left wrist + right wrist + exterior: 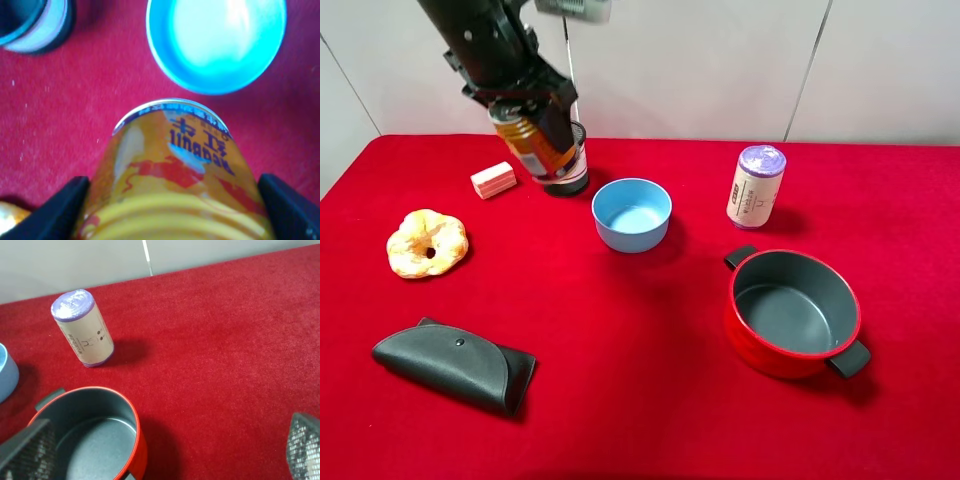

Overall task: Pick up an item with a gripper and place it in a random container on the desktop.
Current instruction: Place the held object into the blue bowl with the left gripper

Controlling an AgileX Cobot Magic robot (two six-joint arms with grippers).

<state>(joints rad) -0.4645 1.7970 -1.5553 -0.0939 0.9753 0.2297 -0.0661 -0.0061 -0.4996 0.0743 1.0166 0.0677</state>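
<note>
High camera. Shows the left end effector (535, 125) clenched around the can (545, 155), well to the left of the blue bowl (632, 238) and a little farther back on the red table (620, 400). Shows the can tilted, its orange and gold label facing forward; cannot tell whether its lower end touches the cloth. Finds a black mesh cup (578, 132) just behind the can, also left of the bowl. Places a pink and white block (493, 180) farther left of the bowl, a ring-shaped pastry (427, 243) farther left again and nearer, and a black pouch (455, 365) left of the bowl at the front. Puts a white roll with a purple top (755, 187) upright to the right of the bowl, and a red two-handled pot (760, 355) right of the bowl and nearer.

Left wrist camera. Shows the end effector (172, 212) grasping the can (175, 175), a black finger (55, 210) pressed on each side. Shows the bowl (200, 89) just beyond the can's far end, empty, and the mesh cup (35, 25) beside the bowl.

Right wrist camera. Shows the right end effector (165, 455) released, mesh-patterned fingers (25, 450) wide apart with nothing between. Catches only an edge of the bowl (5, 372), with the pot (135, 425) and the roll (82, 332) near it.
</note>
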